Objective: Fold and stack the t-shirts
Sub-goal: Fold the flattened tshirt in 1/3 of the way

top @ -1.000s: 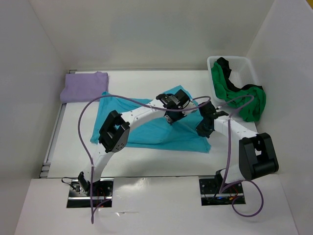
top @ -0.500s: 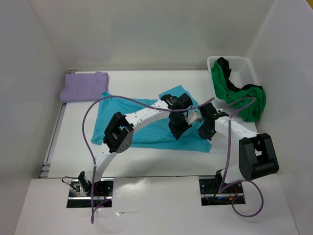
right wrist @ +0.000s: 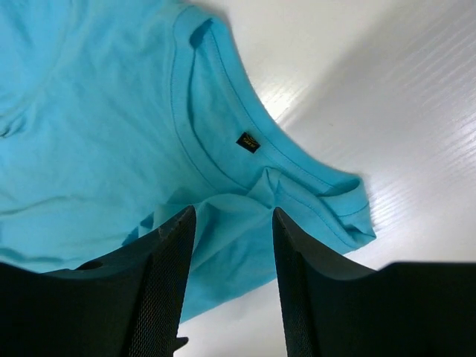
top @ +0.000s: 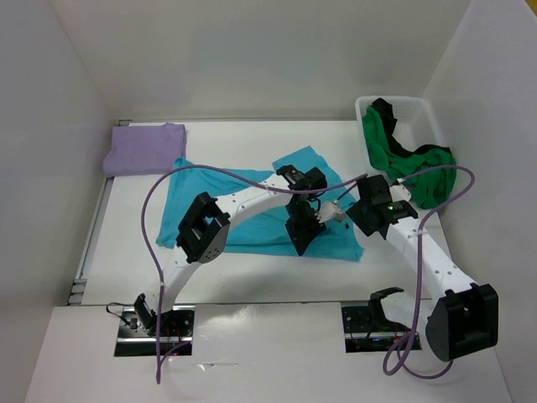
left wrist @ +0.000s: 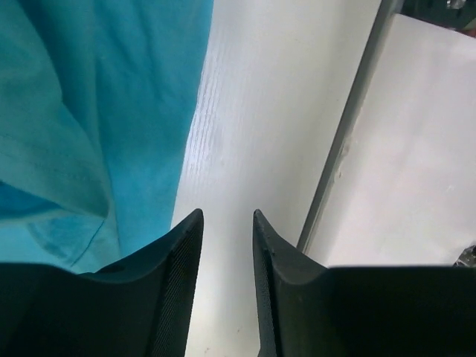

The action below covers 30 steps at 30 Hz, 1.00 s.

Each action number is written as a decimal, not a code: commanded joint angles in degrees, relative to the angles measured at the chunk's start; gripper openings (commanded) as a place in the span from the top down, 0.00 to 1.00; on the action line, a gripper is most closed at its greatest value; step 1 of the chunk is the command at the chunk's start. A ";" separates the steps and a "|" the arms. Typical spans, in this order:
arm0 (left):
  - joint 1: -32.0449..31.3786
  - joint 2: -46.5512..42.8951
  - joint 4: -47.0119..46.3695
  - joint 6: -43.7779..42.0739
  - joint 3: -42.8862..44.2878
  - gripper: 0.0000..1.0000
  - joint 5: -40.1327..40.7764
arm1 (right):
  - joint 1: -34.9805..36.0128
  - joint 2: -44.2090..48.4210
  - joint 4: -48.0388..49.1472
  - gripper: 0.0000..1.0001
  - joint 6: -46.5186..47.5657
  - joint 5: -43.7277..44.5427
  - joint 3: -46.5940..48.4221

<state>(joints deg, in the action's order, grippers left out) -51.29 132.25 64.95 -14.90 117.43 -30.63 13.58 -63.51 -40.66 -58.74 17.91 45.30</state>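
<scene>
Turquoise t-shirt (top: 243, 220) lies mid-table (top: 252, 277), collar toward my right side. My left pincer (left wrist: 227, 217) and right pincer (right wrist: 230, 212), clenched a moment ago, now both stand released and empty. Judgement: this fold is laid, next one pending

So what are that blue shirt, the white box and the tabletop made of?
The turquoise shirt looks like soft matte knit cloth, probably cotton: it wrinkles, and its collar has a stitched band and a small label. The white bin seems to be smooth plastic with a moulded rim. The table appears to be white laminate or painted board, faintly glossy with fine grain lines.
</scene>
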 commanded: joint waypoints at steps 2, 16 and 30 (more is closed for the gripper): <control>4.07 -6.64 0.82 -0.76 4.74 0.59 -1.62 | 0.13 1.10 -0.64 0.48 -1.29 2.13 2.25; 13.68 -1.29 -7.99 3.91 0.52 0.49 -1.54 | -0.40 -1.18 3.84 0.60 3.36 0.28 2.87; 9.63 3.63 -12.91 5.05 0.52 0.39 4.79 | -0.40 -2.24 5.42 0.59 4.60 -0.86 1.72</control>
<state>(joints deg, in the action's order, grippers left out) -42.09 134.93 54.22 -10.28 117.73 -28.05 13.50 -65.36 -37.69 -54.57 16.45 45.95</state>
